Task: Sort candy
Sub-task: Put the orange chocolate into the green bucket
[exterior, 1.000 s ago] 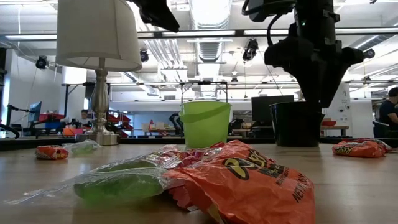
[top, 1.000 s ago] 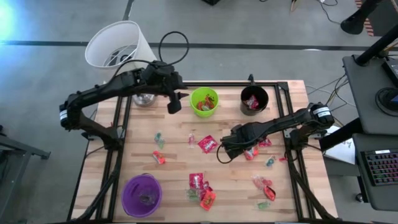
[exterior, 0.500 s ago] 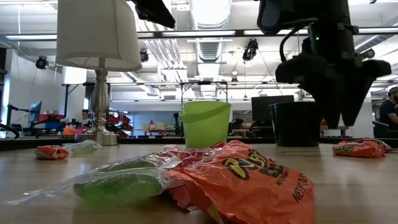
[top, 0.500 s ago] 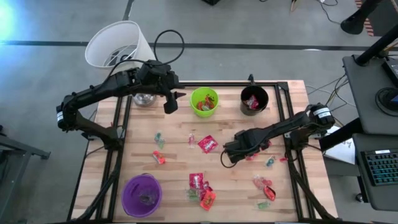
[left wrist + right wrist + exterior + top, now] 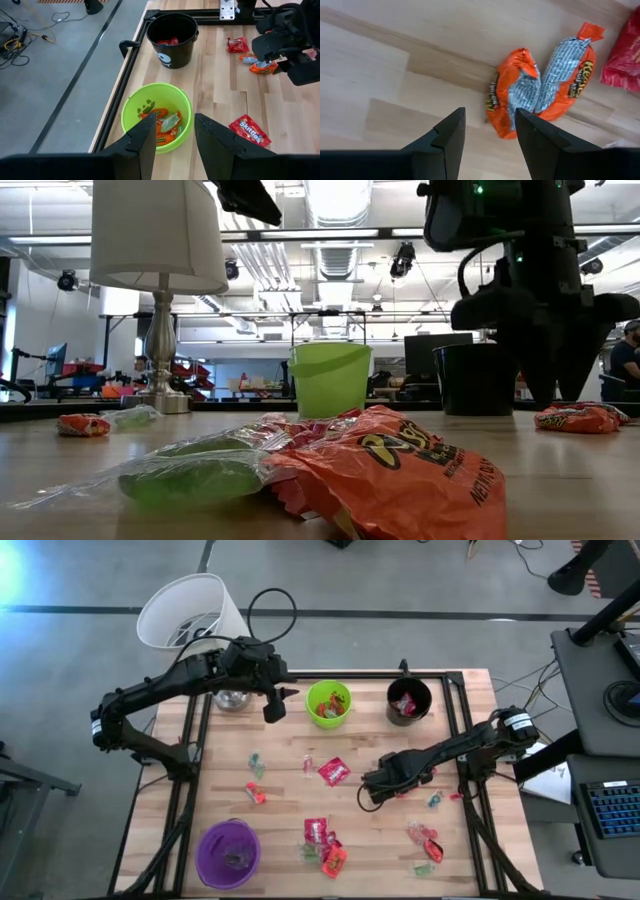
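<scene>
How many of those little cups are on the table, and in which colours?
green cup: 1
black cup: 1
purple cup: 1
Total: 3

An orange packet lay beneath my right claw [image 5: 485,145]; another sat ahead, a red packet [image 5: 622,60] just beside them.
</scene>
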Robot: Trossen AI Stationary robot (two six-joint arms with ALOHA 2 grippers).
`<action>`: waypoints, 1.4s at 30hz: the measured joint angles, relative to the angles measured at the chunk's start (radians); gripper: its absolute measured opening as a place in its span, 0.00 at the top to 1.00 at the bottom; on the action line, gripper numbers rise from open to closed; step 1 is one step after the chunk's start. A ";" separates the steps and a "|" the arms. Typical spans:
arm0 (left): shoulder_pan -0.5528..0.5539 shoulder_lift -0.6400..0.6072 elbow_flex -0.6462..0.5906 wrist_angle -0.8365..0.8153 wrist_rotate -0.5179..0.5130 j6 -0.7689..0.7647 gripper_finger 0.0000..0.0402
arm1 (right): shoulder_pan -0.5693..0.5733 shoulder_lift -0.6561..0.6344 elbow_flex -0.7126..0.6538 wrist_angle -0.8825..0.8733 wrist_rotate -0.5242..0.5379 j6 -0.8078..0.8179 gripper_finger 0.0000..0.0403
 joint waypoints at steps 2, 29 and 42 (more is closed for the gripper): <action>0.000 0.000 0.000 -0.002 0.000 0.000 0.71 | 0.000 0.000 -0.013 0.000 0.000 0.003 0.59; 0.000 0.000 0.000 -0.009 0.000 -0.005 0.71 | -0.002 0.041 -0.086 0.148 0.000 0.019 0.89; 0.000 -0.003 0.050 -0.110 -0.053 0.023 0.71 | -0.018 0.046 0.069 0.145 0.084 -0.053 0.95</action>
